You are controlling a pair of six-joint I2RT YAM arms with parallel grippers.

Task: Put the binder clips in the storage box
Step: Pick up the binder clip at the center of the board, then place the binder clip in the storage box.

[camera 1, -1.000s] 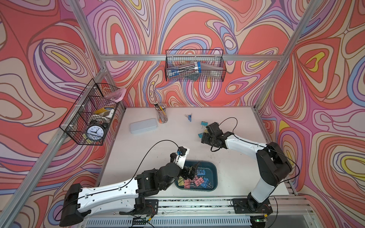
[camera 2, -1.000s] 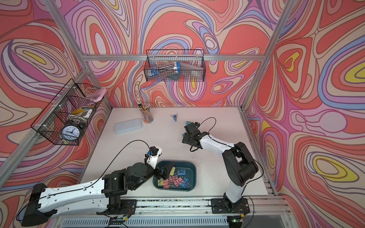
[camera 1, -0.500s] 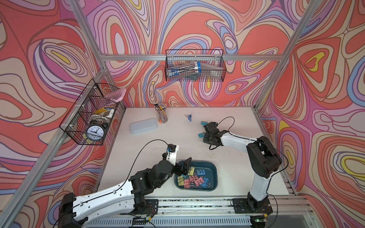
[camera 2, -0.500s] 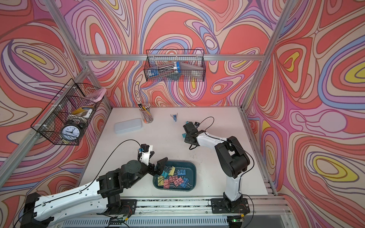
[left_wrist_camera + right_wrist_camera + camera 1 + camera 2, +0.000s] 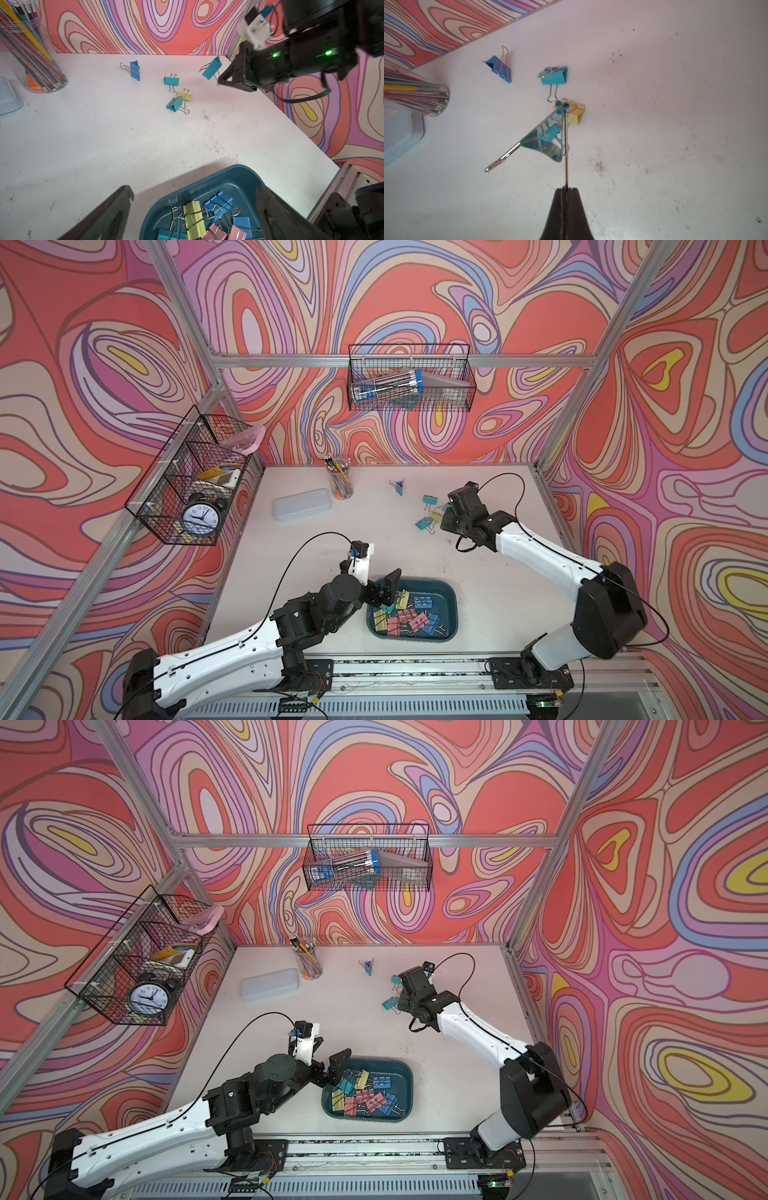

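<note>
On white tabletop (image 5: 316,560), storage box (image 5: 437,591) holds roughly twelve binder clips (image 5: 405,616).

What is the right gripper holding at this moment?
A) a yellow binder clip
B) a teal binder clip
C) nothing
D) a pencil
B: in the right wrist view the right gripper is shut on the wire handle of a teal binder clip.

storage box (image 5: 228,178) cut off at the left wrist view's edge; teal clip (image 5: 544,143) in right claw (image 5: 566,190) blurred
</note>
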